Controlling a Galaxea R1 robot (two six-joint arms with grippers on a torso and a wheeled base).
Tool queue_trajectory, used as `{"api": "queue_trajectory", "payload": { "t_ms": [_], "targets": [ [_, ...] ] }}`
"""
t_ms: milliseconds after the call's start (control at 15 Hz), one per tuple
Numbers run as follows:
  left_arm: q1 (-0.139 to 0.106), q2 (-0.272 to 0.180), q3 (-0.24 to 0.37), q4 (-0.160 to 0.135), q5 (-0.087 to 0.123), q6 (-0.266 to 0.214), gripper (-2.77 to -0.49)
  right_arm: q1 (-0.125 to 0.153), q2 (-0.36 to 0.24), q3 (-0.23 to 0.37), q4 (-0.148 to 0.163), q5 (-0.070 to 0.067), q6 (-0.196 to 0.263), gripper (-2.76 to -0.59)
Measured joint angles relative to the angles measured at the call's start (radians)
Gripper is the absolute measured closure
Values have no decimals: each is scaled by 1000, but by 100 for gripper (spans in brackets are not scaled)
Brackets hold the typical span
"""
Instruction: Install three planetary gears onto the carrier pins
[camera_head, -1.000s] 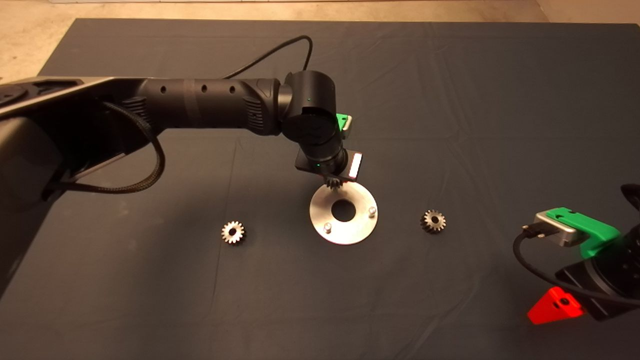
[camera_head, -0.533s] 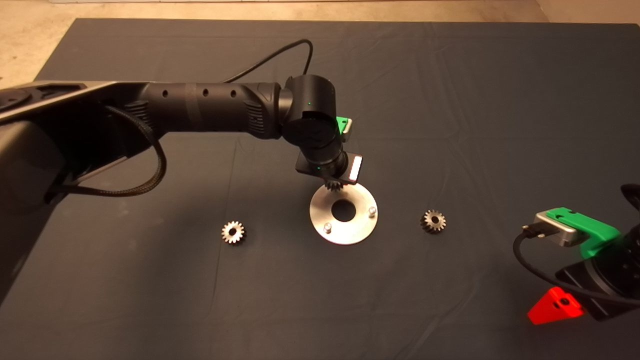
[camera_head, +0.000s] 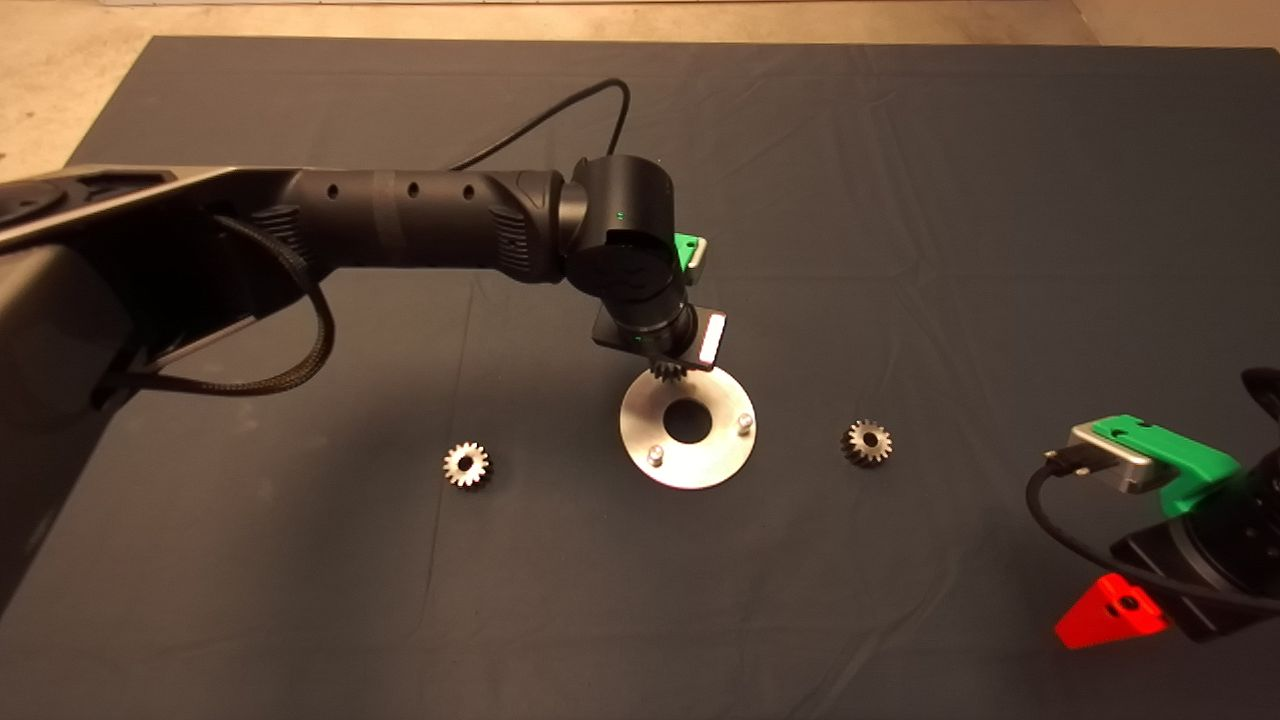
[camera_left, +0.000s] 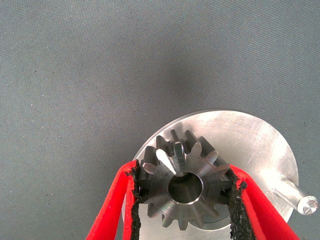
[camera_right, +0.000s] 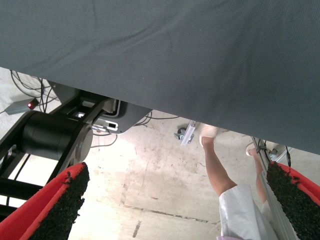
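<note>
A shiny silver disc (camera_head: 700, 462) with a large central hole lies mid-mat; two upright carrier pins (camera_head: 654, 457) (camera_head: 744, 423) show on it. My left gripper (camera_head: 667, 370) hangs over the disc's far rim, shut on one planetary gear (camera_left: 184, 186) held flat between its red fingers (camera_left: 111, 205) just above the disc (camera_left: 250, 137). One pin (camera_left: 300, 197) stands beside it there; the third pin is hidden. Two more gears lie flat on the mat, one left (camera_head: 466, 465) and one right (camera_head: 867, 441) of the disc. My right gripper (camera_right: 175, 200) is parked at the lower right (camera_head: 1110, 610), open.
The left arm (camera_head: 420, 220) and its cable reach across the mat's left half. The right wrist view looks past the mat edge (camera_right: 165, 112) at the floor, a black robot base (camera_right: 50, 137) and a person's legs (camera_right: 220, 172).
My left gripper with the gear has crept very slightly over the disc's far rim. The loose gears, disc and right arm have not moved.
</note>
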Motion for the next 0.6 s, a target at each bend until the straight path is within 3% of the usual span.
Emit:
{"api": "queue_trajectory", "payload": {
  "t_ms": [200, 600],
  "targets": [
    [0, 3, 2, 17, 19, 0, -90, 0, 0, 0, 0, 0, 0, -265],
    [0, 3, 3, 21, 24, 0, -90, 0, 0, 0, 0, 0, 0, -265]
  ]
}}
